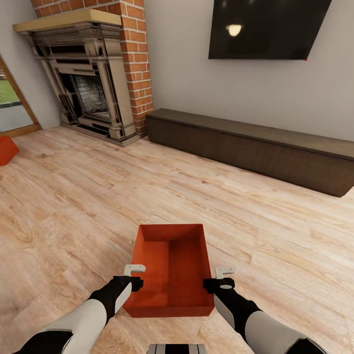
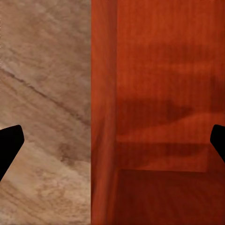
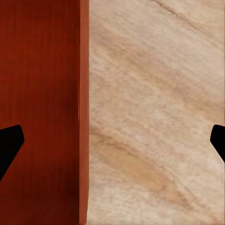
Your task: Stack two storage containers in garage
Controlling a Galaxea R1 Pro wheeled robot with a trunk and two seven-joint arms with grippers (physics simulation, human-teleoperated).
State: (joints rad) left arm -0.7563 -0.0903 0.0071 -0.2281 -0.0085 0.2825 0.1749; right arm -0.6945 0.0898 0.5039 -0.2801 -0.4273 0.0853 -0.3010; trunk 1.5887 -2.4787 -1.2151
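An orange-red storage container is sitting lowest and closest in the head view, between the two forearms, over the light wood plank floor of the living room. The left gripper is straddling the container's left wall and the right gripper its right wall. In the left wrist view the wall's rim is running between the dark fingertips, with the bin's inside on one side and planks on the other; the jaws are spread wide, clear of the wall. In the right wrist view the rim is likewise lying between parted fingertips, the jaws released. A corner of the second container is showing at the left edge, well apart, near the glass door. Farther back, the brick fireplace is standing in the corner, the dark low bench is running along the wall, and the TV is hanging above it.
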